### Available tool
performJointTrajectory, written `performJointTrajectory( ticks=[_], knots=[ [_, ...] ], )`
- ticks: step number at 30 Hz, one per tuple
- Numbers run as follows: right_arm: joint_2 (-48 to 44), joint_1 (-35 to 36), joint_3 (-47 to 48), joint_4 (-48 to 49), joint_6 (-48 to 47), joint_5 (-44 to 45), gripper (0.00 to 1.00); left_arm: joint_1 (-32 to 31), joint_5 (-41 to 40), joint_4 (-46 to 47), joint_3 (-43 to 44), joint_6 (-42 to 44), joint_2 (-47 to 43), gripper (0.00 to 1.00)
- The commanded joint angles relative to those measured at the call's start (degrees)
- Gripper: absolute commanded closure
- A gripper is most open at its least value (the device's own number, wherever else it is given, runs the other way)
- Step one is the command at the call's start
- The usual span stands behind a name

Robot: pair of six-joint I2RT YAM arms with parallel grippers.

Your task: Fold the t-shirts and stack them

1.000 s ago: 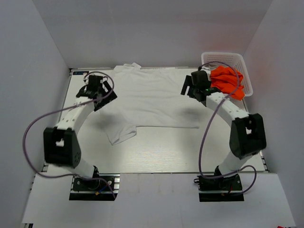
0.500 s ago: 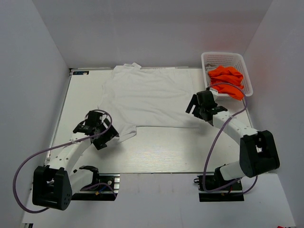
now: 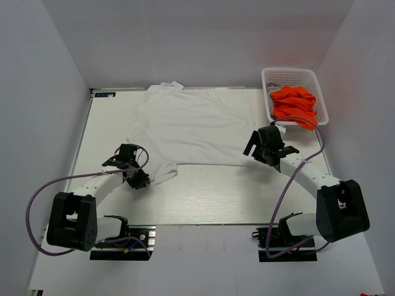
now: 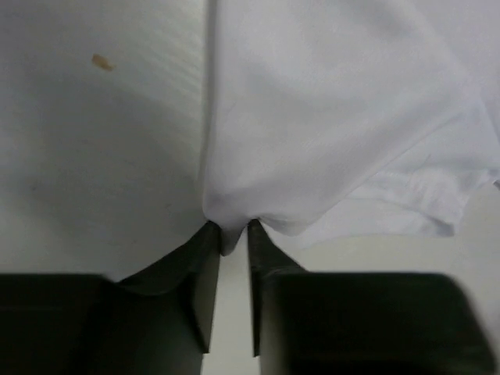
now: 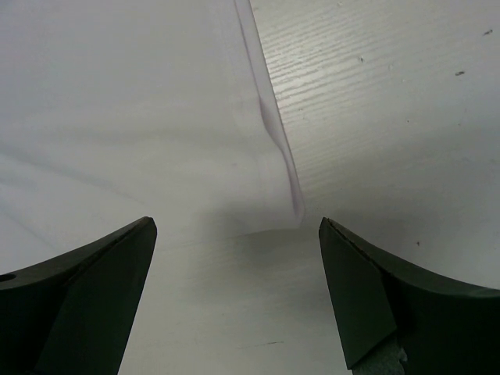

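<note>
Left wrist and overhead views show my left jaws pinching a fold of the white t-shirt (image 4: 328, 117), at 7 o'clock on the tabletop (image 3: 210, 197). My right jaws are spread wide, with its hem corner between them. Seen only from overhead, at 1 o'clock: one orange t-shirt (image 3: 295, 105) in one basket (image 3: 290, 75). Two t-shirts in all.

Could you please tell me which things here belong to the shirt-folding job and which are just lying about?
Job: white shirt; orange shirt; left tool, pinching the white shirt; right tool, open.
Also job: basket; table.
</note>
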Motion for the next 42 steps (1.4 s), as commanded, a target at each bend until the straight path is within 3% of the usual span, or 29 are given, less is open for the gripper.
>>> performJointTrajectory(
  ticks=[1, 2, 3, 15, 19, 22, 24, 26, 27, 28, 37, 42],
  knots=[
    [-0.5, -0.3, -0.6, -1.5, -0.8, 0.4, 0.10, -0.2, -0.7, 4.1, 0.2, 1.5, 3.8, 0.72],
    [-0.2, -0.4, -0.7, -1.9, -1.5, 0.0, 0.10, -0.2, -0.7, 4.9, 0.2, 2.0, 4.6, 0.94],
    [0.1, -0.4, -0.3, -2.8, -2.2, 0.0, 0.10, -0.2, -0.7, 4.9, 0.8, 2.0, 6.0, 1.00],
    [6.6, -1.5, -0.7, 1.2, 3.9, -2.1, 0.10, -0.2, -0.3, 9.7, 1.6, 4.2, -1.3, 1.00],
    [8.5, -1.8, -1.1, 4.3, 6.0, -3.7, 0.15, -0.2, 1.0, 11.7, 0.4, 5.6, -3.8, 1.00],
    [9.1, -2.2, -1.2, 5.4, 6.8, -5.3, 0.28, -0.2, 1.0, 12.3, 0.4, 5.6, -4.3, 1.00],
    [8.8, -2.4, -1.3, 5.5, 6.6, -5.4, 0.69, -0.2, 1.5, 12.3, 0.4, 5.6, -4.3, 1.00],
    [8.9, -2.5, -1.2, 5.2, 6.6, -5.3, 0.80, -0.2, 1.5, 12.8, 1.0, 6.2, -4.3, 1.00],
    [9.0, -2.7, -1.3, 5.0, 6.6, -5.2, 0.94, -0.2, 1.5, 12.9, 1.0, 6.2, -4.9, 1.00],
    [9.2, -2.7, -1.1, 4.9, 6.4, -5.2, 1.00, -0.2, 1.5, 12.9, 1.7, 6.2, -5.0, 1.00],
    [9.9, -2.5, 4.1, 4.8, 2.2, -6.0, 1.00, 0.4, 3.1, 15.8, 6.6, 6.8, -4.4, 1.00],
    [11.2, -2.6, 7.7, 5.0, 0.3, -5.5, 1.00, 0.9, 3.7, 17.0, 12.0, 7.3, 0.4, 1.00]
  ],
)
